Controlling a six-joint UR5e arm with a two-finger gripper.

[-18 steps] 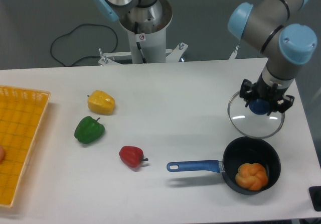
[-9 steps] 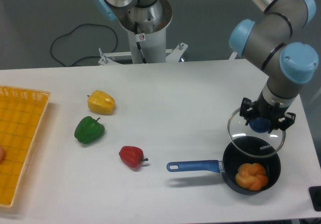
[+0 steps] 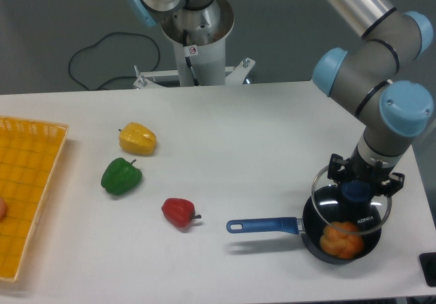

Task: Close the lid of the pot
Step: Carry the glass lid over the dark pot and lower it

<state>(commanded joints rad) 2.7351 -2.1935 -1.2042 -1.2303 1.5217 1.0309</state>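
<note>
My gripper [image 3: 361, 180] is at the right, shut on the blue knob [image 3: 355, 193] of the clear glass lid [image 3: 328, 210]. Below it stands the dark pot [image 3: 309, 241], its blue handle [image 3: 266, 225] pointing left. An orange item [image 3: 342, 241] lies inside, partly seen through the glass. The lid overlaps most of the pot in this view, its outline offset up and to the right of the pot's rim. Whether glass and rim touch anywhere, I cannot tell. The gripper and knob hide part of the lid.
A red pepper [image 3: 179, 212] lies left of the handle. Farther left are a green pepper [image 3: 121, 176] and a yellow pepper [image 3: 137, 139]. An orange-yellow crate [image 3: 30, 181] stands at the left edge. Black cables and small stands are at the back.
The gripper has come down toward the pot, carrying the lid by its knob. The lid now covers more of the pot in view. The pot and peppers have not moved.
</note>
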